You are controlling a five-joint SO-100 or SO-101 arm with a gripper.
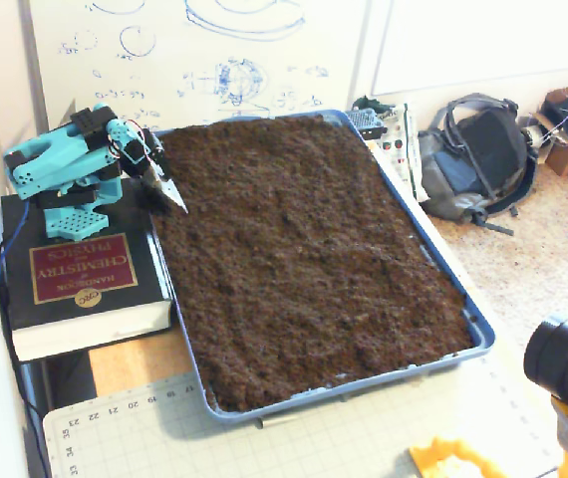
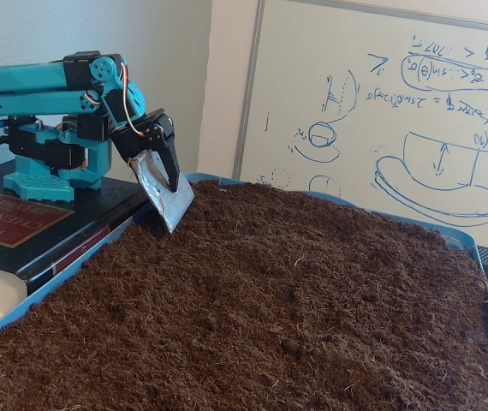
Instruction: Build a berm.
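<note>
Whiteboard sketches behind; arm's base [image 1: 65,184] sits on "Handbook of Chemistry" book [image 1: 85,274].

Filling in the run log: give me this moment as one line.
arm: folded at tray's edge | gripper: blade tip at soil | soil: flat | berm: none yet

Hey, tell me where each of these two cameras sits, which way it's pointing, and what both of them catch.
A fixed view: high, looking down on the blue tray of soil; arm at upper left on a book.
A fixed view: low at the tray's edge, looking across the soil toward the whiteboard; arm at left, gripper over the soil.
Shared: arm, book, soil, whiteboard.
</note>
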